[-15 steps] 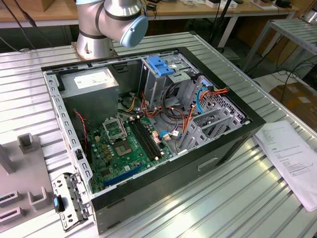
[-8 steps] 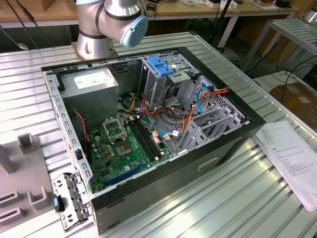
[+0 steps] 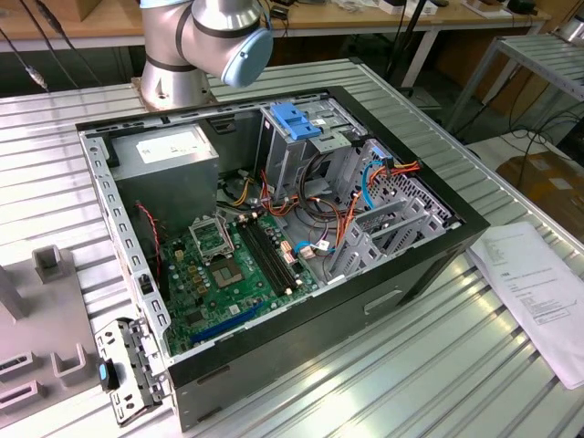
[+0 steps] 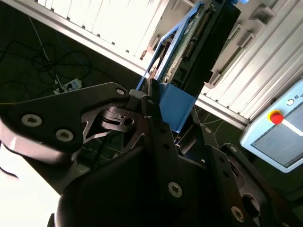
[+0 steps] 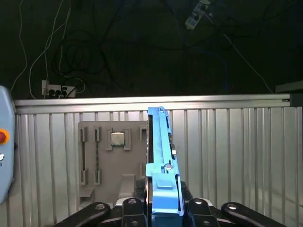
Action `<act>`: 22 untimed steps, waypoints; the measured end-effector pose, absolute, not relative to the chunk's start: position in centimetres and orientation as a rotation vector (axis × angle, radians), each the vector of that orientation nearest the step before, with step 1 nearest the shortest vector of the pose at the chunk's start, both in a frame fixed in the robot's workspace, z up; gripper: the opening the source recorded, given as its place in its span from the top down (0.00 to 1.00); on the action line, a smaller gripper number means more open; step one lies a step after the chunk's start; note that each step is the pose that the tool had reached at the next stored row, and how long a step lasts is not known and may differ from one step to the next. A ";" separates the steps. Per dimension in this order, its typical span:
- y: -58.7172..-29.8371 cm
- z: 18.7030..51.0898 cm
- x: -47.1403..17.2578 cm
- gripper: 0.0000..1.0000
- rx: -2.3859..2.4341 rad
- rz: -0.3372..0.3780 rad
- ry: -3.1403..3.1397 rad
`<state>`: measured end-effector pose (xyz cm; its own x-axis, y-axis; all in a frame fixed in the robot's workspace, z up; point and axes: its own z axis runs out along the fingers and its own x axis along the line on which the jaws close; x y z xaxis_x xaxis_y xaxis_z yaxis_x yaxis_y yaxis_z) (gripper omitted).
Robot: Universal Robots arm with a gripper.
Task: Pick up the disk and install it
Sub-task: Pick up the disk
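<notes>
Gripper (image 5: 163,207) fingers were pinched on the disk (image 5: 158,142), which stood edge-on between them and jutted straight ahead, lifted clear of the slatted table (image 5: 236,151) beyond it. Pickup looked done. Installing was left, since the disk was in the grip, not inside the open computer case (image 3: 438,239).

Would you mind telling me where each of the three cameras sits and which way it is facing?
Exterior view: a high standpoint, looking down on the open computer case on the slatted table; the base joints of the arm show beyond it.
First wrist view: behind the gripper, looking along the edge-on disk across the table to the dark floor.
Second wrist view: beside the gripper's linkage, looking obliquely along the disk toward the table's edge.
Both wrist views share the gripper shut on the disk.
</notes>
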<state>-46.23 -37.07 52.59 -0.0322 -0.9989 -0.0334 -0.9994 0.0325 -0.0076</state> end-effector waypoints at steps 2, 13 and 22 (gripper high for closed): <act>-37.1 52.6 -46.2 0.63 -2.165 0.028 2.236; -37.1 52.6 -44.4 0.63 -2.165 0.028 2.236; -37.1 52.6 -41.0 0.63 -2.165 0.028 2.236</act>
<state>-41.03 -37.07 52.59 -0.0322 -0.9989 -0.0335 -0.9994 0.0325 -0.0077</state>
